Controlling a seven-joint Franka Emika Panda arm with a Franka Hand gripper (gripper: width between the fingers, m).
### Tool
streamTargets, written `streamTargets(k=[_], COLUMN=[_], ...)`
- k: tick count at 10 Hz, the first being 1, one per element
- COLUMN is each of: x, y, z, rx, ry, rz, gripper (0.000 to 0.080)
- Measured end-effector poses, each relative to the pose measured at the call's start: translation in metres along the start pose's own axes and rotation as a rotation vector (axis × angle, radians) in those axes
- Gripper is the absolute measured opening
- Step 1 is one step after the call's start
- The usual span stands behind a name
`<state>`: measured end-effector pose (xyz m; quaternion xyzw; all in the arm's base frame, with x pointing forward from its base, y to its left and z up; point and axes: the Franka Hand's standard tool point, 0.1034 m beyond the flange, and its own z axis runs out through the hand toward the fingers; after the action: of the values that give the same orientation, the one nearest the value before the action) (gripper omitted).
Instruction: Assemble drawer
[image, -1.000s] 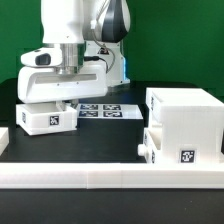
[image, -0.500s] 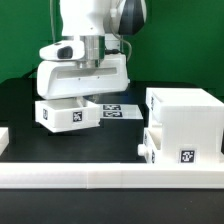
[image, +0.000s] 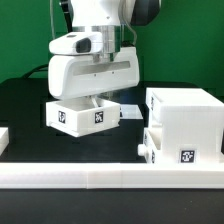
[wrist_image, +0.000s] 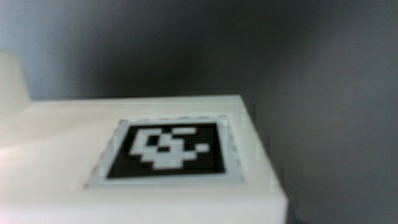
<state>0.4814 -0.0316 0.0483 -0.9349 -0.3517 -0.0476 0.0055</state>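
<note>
Hanging above the black table (image: 25, 100), the gripper (image: 92, 98) grasps a small white tray (image: 82, 115) of the drawer, which sits clear of the surface beneath the broad white hand; the tray shows two black-and-white square tags, one on each visible face, and it hangs slightly turned, one corner toward the camera. Behind and below it, the marker board (image: 128, 108) lies flat on the table, mostly covered from view by the tray and the hand; only its edge toward the exterior view's right shows. On the exterior view's right stands the large boxy case (image: 184, 118), well apart from the held tray; a second small tray (image: 178, 152) with a tag on its front sits inside the case's lower opening. Along the near edge runs the long low white rail (image: 100, 180). From the wrist view, the held tray (wrist_image: 143, 150) fills the lower part of the picture, its tag blurred but plain, with dark table beyond; the fingers themselves are not visible there.
</note>
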Motion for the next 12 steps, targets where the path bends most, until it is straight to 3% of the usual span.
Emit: streamTargets(k=[2,5,8,10,12], x=[-0.003,-0.010,0.009,0.015,0.014], y=[-0.002,0.000,0.011,0.020,0.019], z=[0.003,0.008,0.001,-0.004,-0.002], rx=[0.003,-0.004,-0.019,-0.005,-0.002], ry=[-0.002,-0.003,-0.022,-0.048,-0.047], rz=[-0.016,-0.322,-0.612,-0.723,-0.720], gripper=[0.0041,0.0041,0.0041,0.0041,0.0041])
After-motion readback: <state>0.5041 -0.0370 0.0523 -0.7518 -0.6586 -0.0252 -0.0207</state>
